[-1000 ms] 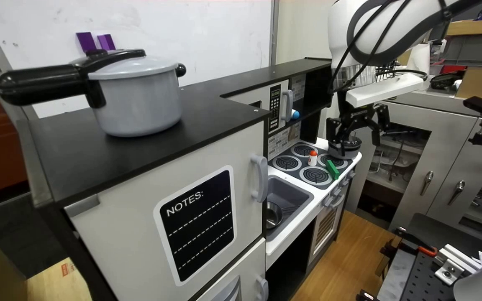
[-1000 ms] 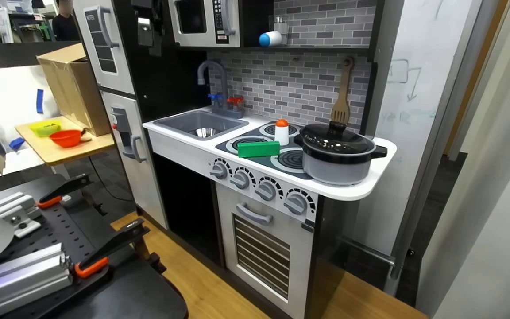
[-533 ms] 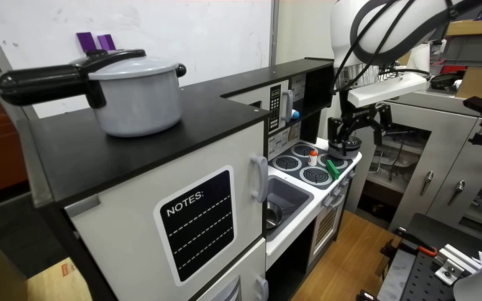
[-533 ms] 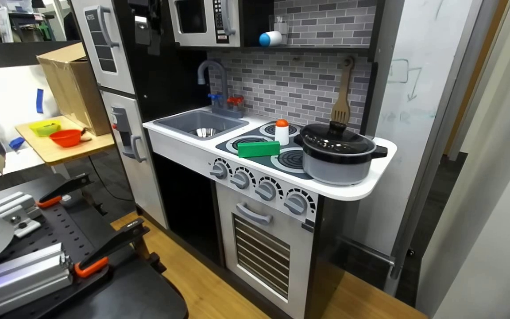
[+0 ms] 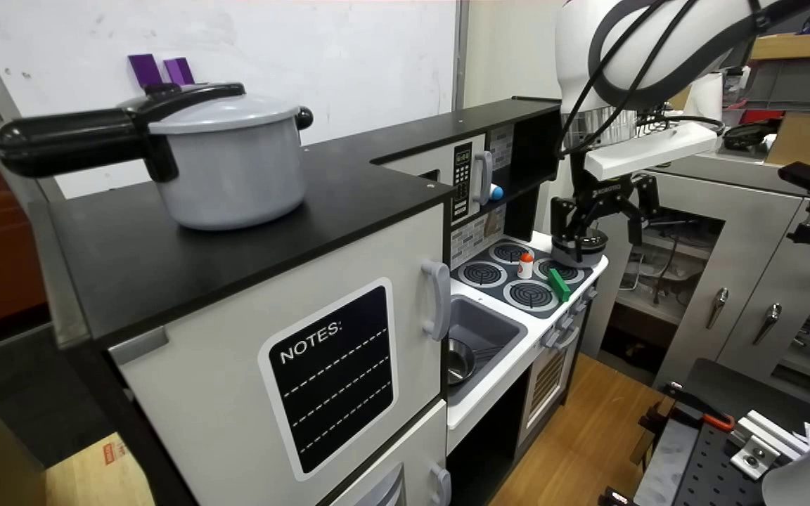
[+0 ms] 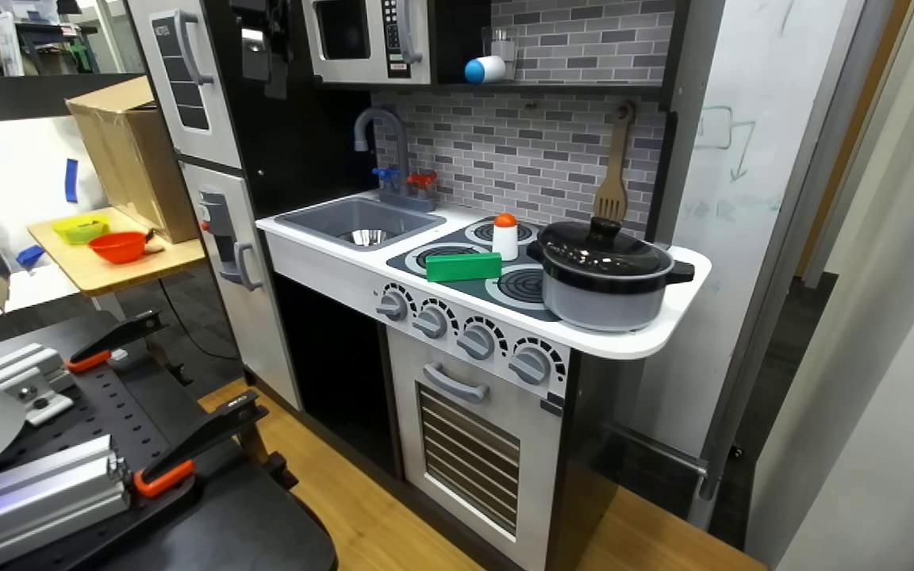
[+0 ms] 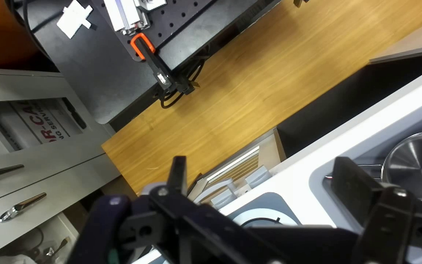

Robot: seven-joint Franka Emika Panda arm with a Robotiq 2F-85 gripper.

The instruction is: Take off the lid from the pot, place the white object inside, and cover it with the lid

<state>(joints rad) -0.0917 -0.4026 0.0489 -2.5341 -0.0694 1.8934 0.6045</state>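
A grey pot [image 6: 601,308] stands at the end of the stove, its black lid [image 6: 596,252] resting on top. The white object [image 6: 505,244], a small upright shaker with an orange top, sits on the stove beside the pot, apart from it. Both also show in an exterior view, where my gripper [image 5: 606,249] hangs in front of the pot [image 5: 589,261] and partly hides it. In the wrist view the gripper [image 7: 260,163] is open with nothing between its fingers; below it are the counter edge and a burner. Pot, lid and white object are out of the wrist view.
A green block [image 6: 463,267] lies on the stove beside the shaker. The sink [image 6: 362,218] holds a metal pan [image 7: 418,165]. A white cylinder with a blue end [image 6: 485,69] lies on the shelf. A larger grey pot [image 5: 233,169] stands on the cabinet top. A wooden spatula [image 6: 614,170] hangs behind the stove.
In an exterior view the arm and open gripper have shifted very slightly to the right, then held still over the last half second. Pot, lid, shaker and block have not moved.
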